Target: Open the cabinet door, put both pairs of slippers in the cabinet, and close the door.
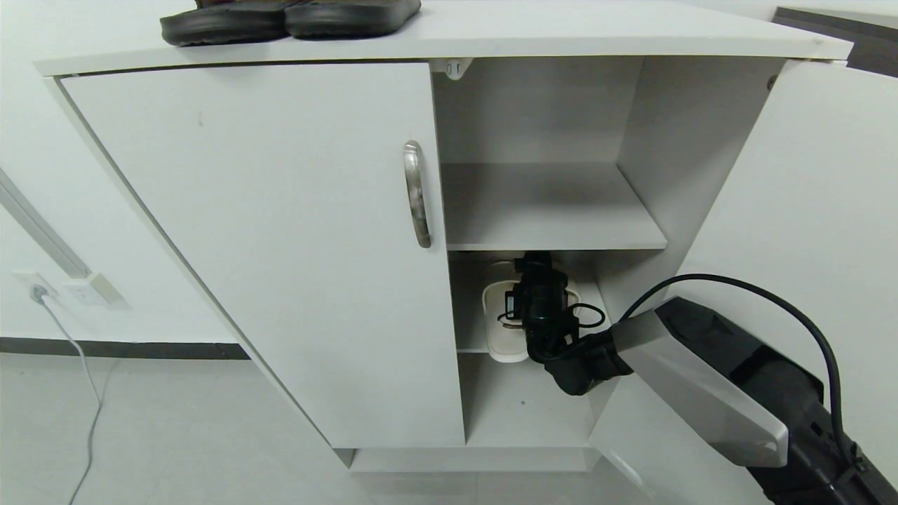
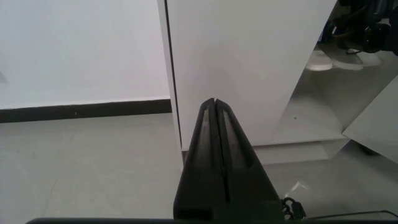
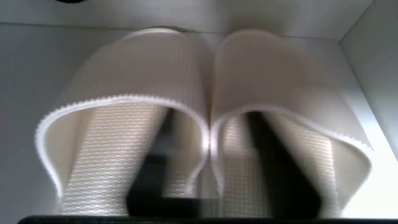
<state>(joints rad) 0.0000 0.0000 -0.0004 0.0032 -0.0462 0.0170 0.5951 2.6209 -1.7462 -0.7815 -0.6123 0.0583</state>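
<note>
A white cabinet (image 1: 449, 35) has its right door (image 1: 807, 210) swung open and its left door (image 1: 266, 245) closed. A pair of white slippers (image 1: 499, 330) lies on the middle shelf, heels at the shelf's front edge. My right gripper (image 1: 537, 280) reaches into that compartment. In the right wrist view one finger sits inside each of the white slippers (image 3: 205, 112), and the right gripper (image 3: 214, 168) is opening to let go of their inner sides. A dark pair of slippers (image 1: 287, 19) rests on the cabinet top at the left. My left gripper (image 2: 214, 102) is shut on nothing, low over the floor before the closed door.
The upper shelf (image 1: 547, 210) and the bottom compartment (image 1: 519, 407) hold nothing. A metal handle (image 1: 417, 194) runs down the closed door's edge. A wall socket with a cable (image 1: 35, 289) is at the left, above the tiled floor (image 1: 175, 435).
</note>
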